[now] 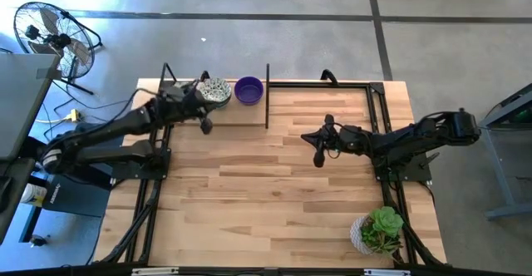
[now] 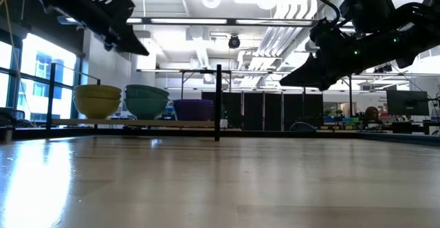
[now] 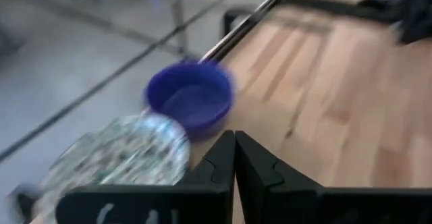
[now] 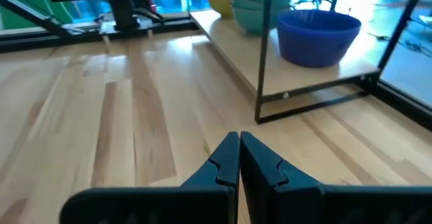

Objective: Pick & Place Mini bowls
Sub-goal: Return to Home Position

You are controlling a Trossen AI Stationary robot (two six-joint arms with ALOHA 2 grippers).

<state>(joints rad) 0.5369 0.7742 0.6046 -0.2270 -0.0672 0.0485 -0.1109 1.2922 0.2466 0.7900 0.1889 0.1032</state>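
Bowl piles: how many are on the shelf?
3: yellow pile at the shelf's end, teal pile in the middle, purple pile by the post. More bowls may hide inside.

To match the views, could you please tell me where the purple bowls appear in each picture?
High view: purple bowls at top, left of centre.
Low view: purple bowls left of centre, mid-height.
Left wrist view: purple bowls centre-left.
Right wrist view: purple bowls upper right.
Shared landmark: speckled bowls right beside them.

At the counter's [image 1: 274,193] back left, the shelf [image 2: 103,123] carries the mini bowls [image 2: 146,101] in three stacks side by side, while the potted plant [image 1: 381,230] stands at the front right corner.
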